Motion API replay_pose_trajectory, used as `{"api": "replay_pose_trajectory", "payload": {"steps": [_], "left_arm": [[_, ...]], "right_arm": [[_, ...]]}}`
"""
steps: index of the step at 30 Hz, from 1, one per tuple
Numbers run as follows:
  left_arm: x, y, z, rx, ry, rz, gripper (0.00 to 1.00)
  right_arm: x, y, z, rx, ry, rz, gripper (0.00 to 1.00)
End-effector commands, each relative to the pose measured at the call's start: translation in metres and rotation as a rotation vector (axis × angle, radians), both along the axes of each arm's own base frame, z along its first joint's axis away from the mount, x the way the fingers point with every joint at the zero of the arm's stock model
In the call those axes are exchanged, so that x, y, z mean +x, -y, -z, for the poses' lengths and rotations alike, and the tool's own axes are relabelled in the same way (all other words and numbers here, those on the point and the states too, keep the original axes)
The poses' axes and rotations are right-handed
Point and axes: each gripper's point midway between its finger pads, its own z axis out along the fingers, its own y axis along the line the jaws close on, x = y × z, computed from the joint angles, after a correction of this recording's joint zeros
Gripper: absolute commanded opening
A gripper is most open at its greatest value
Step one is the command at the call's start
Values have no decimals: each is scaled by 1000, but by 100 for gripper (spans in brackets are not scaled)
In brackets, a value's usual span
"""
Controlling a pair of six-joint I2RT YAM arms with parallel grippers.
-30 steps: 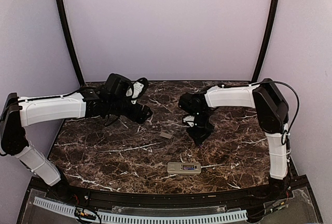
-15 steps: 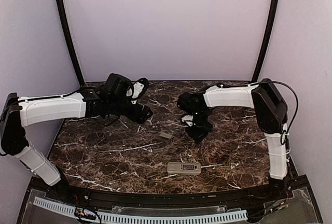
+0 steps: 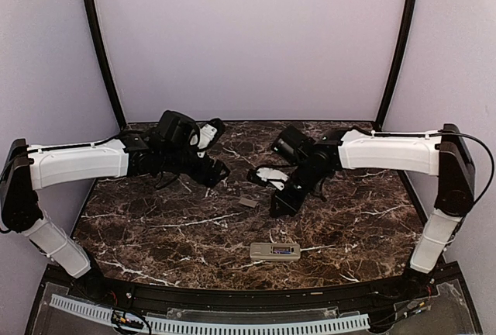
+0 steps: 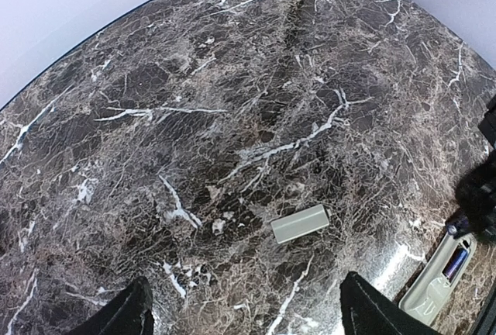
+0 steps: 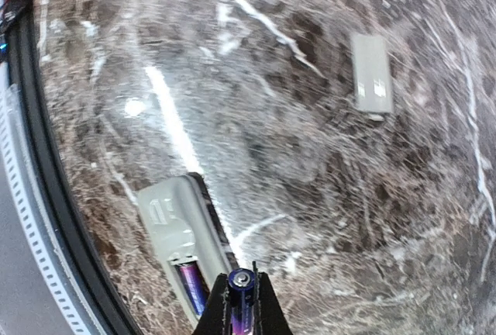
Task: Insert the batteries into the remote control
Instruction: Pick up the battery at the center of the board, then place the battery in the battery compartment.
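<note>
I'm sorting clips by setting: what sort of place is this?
Probably a robot test booth: marble-patterned table, plain lilac walls around it, left arm and right arm mounted at its near edge.

A robot lab cell: two arms bolted to a marble-patterned bench, plain lilac walls closing it in, black poles, a slotted cable duct along the front.

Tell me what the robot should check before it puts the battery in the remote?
1. Battery gripped by right jaws: ok.
2. Remote lying back up, compartment open: ok.
3. Cover off, lying apart from it: ok.
4. Free slot beside the loaded battery: cannot tell, partly hidden.
5. Held battery over the slot: not ok, it hangs beside the remote.
6. Left jaws open, empty, away from the remote: ok.
</note>
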Motion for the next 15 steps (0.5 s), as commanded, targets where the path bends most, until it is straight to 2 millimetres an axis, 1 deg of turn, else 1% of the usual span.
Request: {"api": "replay_pose_trajectory", "payload": {"steps": [1, 3, 6, 7, 8, 12, 15], "left_arm": [[-13, 2, 1, -21, -3, 62, 82], [-13, 2, -7, -45, 30, 65, 82], [-18, 0, -14, -62, 57, 79, 82], [-19, 0, -15, -61, 66, 90, 82], [-20, 0, -15, -61, 68, 93, 82], [-19, -1, -8, -46, 57, 91, 82], [-19, 0, -6, -42, 50, 96, 82]], "right_arm": [[-47, -24, -6, 215, 11, -283, 0], [-57, -22, -7, 266, 41, -358, 0], [-68, -21, -10, 337, 72, -445, 0], [-71, -21, -8, 348, 73, -464, 0], [-72, -21, -5, 348, 72, -475, 0], [-71, -18, 24, 284, 56, -513, 0], [-69, -14, 36, 251, 74, -541, 0]]}}
